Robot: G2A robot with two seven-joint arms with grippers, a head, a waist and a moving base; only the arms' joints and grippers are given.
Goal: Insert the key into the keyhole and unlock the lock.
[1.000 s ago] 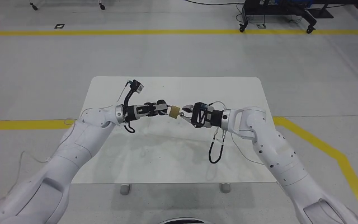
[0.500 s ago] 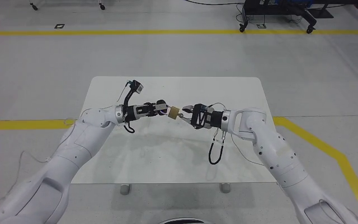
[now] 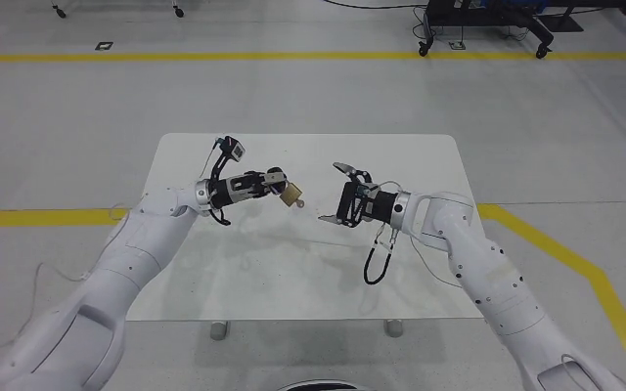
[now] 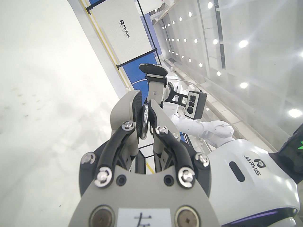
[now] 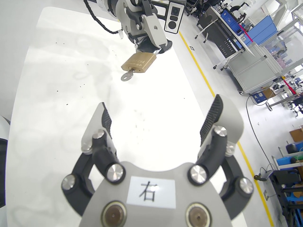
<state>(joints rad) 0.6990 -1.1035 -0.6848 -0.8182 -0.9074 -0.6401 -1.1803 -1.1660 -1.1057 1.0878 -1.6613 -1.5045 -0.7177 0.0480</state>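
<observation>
Beneath both my arms spreads a white table (image 3: 411,274), with grey shop floor and a yellow line (image 3: 293,56) past its far edge and workbenches (image 5: 248,69) off to one side of the room.

My left gripper (image 3: 277,183) hangs above the middle of the table, a little to the left. Its fingers are clamped tight on the top of the padlock (image 5: 139,62). The brass body dangles below them, tilted and clear of the table. The key (image 5: 126,76) sits in the keyhole (image 5: 133,70) on the underside of the padlock, its round head sticking out and down, free of both grippers. The shackle is buried between my left fingers, so I cannot tell whether it has sprung loose or is locked. From my left wrist I see a thin metal edge pinched between the two pads (image 4: 137,101).

My right gripper (image 5: 161,108) is spread wide and holds nothing, its ribbed fingers (image 5: 210,116) well apart. It hovers just right of the table's middle, pointing at the padlock, near it but touching neither padlock nor key.
</observation>
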